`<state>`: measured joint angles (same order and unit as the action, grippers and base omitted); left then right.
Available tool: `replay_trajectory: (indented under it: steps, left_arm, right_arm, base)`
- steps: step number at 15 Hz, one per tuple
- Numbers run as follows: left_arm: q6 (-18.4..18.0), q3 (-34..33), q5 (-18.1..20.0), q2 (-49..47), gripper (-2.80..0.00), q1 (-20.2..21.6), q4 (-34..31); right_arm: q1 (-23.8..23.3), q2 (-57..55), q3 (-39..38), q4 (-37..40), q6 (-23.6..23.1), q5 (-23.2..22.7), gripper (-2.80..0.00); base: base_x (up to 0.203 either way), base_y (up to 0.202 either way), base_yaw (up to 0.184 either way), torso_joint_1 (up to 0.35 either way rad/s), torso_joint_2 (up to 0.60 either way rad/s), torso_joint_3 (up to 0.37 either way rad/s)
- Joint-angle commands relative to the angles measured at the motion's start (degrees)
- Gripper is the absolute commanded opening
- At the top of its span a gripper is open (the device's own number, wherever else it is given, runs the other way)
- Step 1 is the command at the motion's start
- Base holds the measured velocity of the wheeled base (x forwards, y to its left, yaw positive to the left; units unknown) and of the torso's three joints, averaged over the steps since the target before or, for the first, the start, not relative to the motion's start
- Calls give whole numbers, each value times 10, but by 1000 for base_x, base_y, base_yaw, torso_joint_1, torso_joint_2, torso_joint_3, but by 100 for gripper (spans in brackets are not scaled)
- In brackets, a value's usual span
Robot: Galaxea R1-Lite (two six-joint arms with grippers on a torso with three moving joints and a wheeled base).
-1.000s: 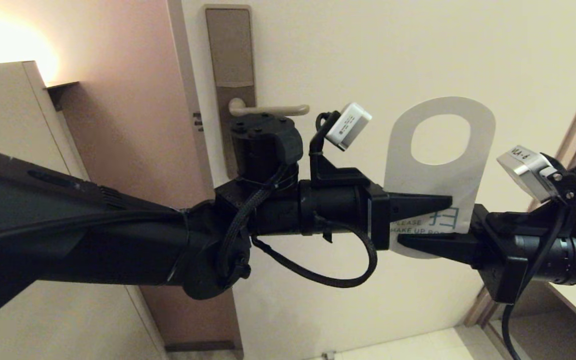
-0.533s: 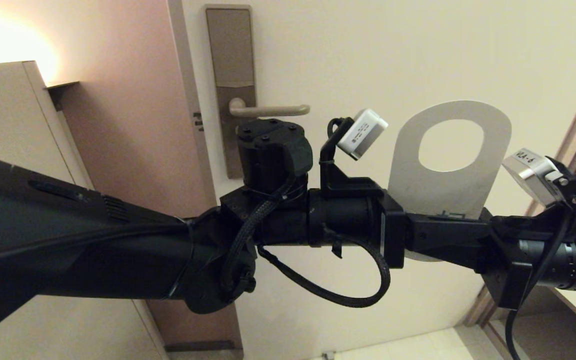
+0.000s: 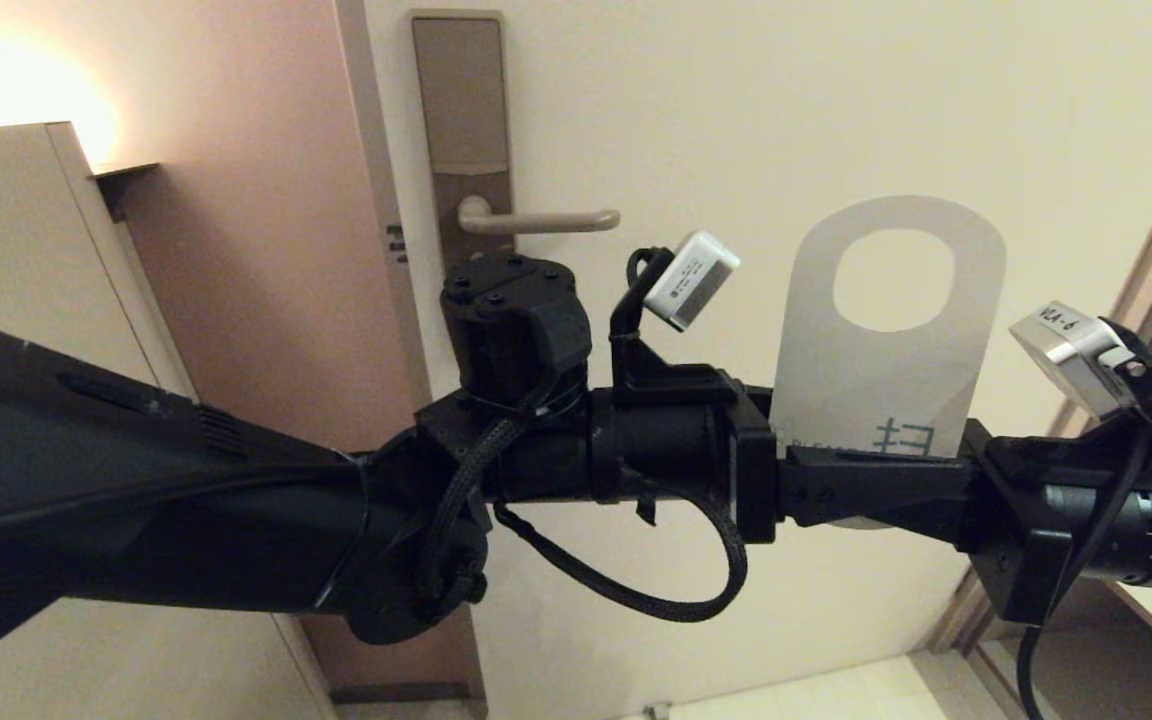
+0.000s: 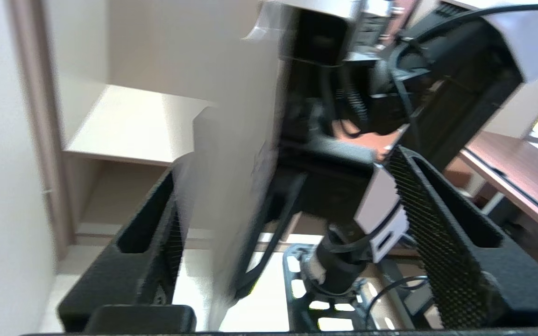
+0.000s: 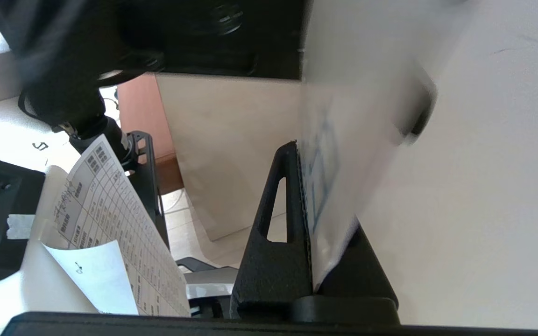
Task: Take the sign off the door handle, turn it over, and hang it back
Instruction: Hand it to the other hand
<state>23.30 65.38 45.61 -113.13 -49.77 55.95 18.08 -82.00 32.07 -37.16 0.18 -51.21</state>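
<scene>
The sign [image 3: 886,350] was already off the door handle [image 3: 536,219], upright in the air to its right, pinched at the bottom by the right gripper [image 5: 308,224], while the left gripper [image 4: 287,224] stood spread around it, so hanging it back remained.

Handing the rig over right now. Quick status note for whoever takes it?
Right gripper: shut on the sign, clamping its lower end.
Left gripper: open, fingers straddling the sign's lower end, not clamping.
Sign: off the door handle, held upright in front of the door, to the right of the handle, hole end up, white side with partial teal lettering facing the head camera.
Done: sign removed.
Left: finish the handover or flip, then hang the sign back on the handle.
</scene>
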Motion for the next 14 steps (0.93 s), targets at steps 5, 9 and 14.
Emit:
replay_trajectory:
  steps: [5, 9, 14]
  left_arm:
    - [2, -30, 2, 15, 0, 29, 25]
    - [-2, -60, 1, 33, 0, 47, 28]
    - [-2, -88, 1, 61, 0, 74, 37]
  right_arm:
    - [0, 1, -1, -2, -1, -3, -280]
    - [-1, 3, -2, -2, -1, -1, -280]
    - [-1, 8, -9, -2, -2, 2, -280]
  base:
    - [0, 0, 0, 0, 0, 0]
    - [0, 0, 0, 0, 0, 0]
    - [0, 0, 0, 0, 0, 0]
